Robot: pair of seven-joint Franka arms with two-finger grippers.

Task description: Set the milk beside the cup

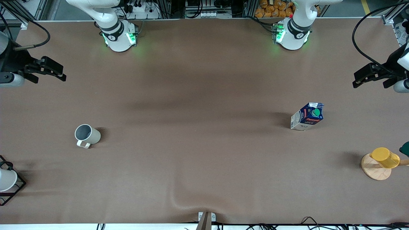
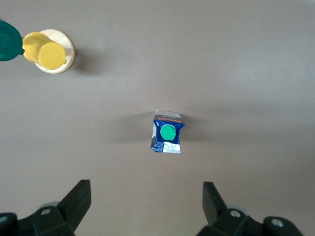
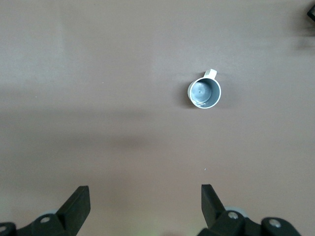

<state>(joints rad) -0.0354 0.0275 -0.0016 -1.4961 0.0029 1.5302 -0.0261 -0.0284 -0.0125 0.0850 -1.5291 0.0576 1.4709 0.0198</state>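
Note:
The milk [image 1: 307, 116], a dark blue and white carton with a green cap and red band, stands upright toward the left arm's end of the table; it also shows in the left wrist view [image 2: 167, 133]. The cup [image 1: 87, 135], an off-white mug with a grey inside and squarish handle, stands toward the right arm's end; it also shows in the right wrist view [image 3: 204, 92]. My left gripper [image 1: 359, 80] is open and empty, high over the table's edge; its own view shows it too [image 2: 146, 202]. My right gripper [image 1: 59, 72] is open and empty at the other edge; its own view shows it too [image 3: 145, 202].
A yellow cup [image 1: 384, 157] on a round wooden base [image 1: 375, 169] stands nearer the front camera than the milk, with a dark green object [image 1: 405, 148] beside it. A white cup [image 1: 6, 179] with a black handle sits in a black wire rack [image 1: 17, 188] at the right arm's end.

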